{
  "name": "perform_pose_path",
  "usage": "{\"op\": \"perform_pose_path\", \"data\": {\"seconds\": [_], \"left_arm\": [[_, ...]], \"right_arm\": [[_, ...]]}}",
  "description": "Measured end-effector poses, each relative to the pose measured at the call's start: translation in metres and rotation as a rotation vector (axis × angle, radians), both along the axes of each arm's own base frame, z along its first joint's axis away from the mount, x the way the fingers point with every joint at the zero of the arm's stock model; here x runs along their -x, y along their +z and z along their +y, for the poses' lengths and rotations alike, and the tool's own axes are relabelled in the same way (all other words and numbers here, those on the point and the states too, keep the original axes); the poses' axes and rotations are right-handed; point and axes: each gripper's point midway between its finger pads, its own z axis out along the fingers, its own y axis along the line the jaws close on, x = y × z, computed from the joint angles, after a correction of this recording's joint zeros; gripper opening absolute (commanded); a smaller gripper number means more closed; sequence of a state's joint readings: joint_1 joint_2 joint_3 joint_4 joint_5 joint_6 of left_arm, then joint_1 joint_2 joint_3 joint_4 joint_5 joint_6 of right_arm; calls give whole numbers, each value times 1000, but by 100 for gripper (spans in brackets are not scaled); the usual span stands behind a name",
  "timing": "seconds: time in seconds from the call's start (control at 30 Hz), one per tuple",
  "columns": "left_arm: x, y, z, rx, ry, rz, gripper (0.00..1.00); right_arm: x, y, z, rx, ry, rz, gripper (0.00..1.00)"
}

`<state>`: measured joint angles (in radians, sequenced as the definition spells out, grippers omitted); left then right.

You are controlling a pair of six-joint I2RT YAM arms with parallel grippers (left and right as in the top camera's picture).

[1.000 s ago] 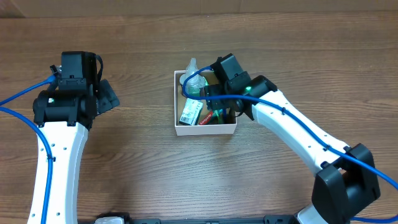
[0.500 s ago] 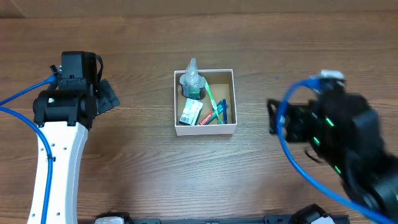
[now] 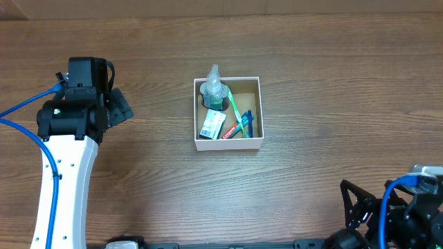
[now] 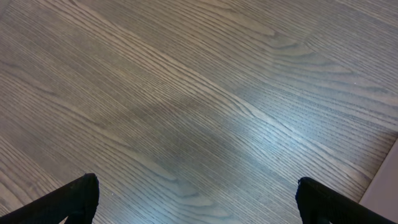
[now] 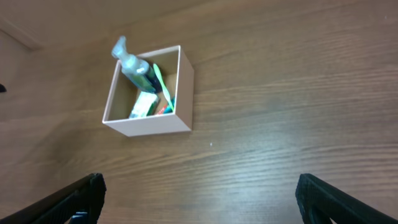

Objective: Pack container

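Overhead view: the shallow square cardboard box point(image 3: 228, 144), white outside and brown inside, sits just above the middle of the frame on the brown wood-grain table point(image 3: 325, 76). It's open-topped and has stuff in it. A small clear bottle with a green base point(image 3: 214, 90) leans in the upper-left corner, its top poking over the rim. Below that there's a little white packet with green print point(image 3: 212, 125), a green toothbrush point(image 3: 236, 111) running diagonally, and a dark blue stick-like item point(image 3: 249, 123) toward the right wall. Something reddish lies under them, but I can't make out what.

Left gripper point(image 4: 196, 199) - the wrist cam shows both black fingertips point(image 4: 81, 196) at the bottom corners of the frame, spread wide, with only bare table between them. Overhead, that arm is at the left side of the frame, well apart from the box.

Right gripper point(image 5: 199, 196) is the same: fingers wide apart and holding nothing. Its cam sees the box in the upper left of its frame, and overhead the right arm point(image 3: 408, 214) is tucked into the lower-right corner.
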<state>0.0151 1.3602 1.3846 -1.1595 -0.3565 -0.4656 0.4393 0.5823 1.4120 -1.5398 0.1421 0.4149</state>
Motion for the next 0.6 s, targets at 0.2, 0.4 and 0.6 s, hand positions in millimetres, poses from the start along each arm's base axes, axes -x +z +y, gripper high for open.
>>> {"op": "perform_pose_path", "data": {"seconds": [0.2,0.4,0.6], "left_arm": [[0,0,0,0,0,0,100],[0,0,0,0,0,0,100],[0,0,0,0,0,0,100]], "right_arm": [[1,-1,0,2,0,4,100],[0,-1,-2,7,-5,1,100],[-21,27,-11,27,-76,-148,100]]}}
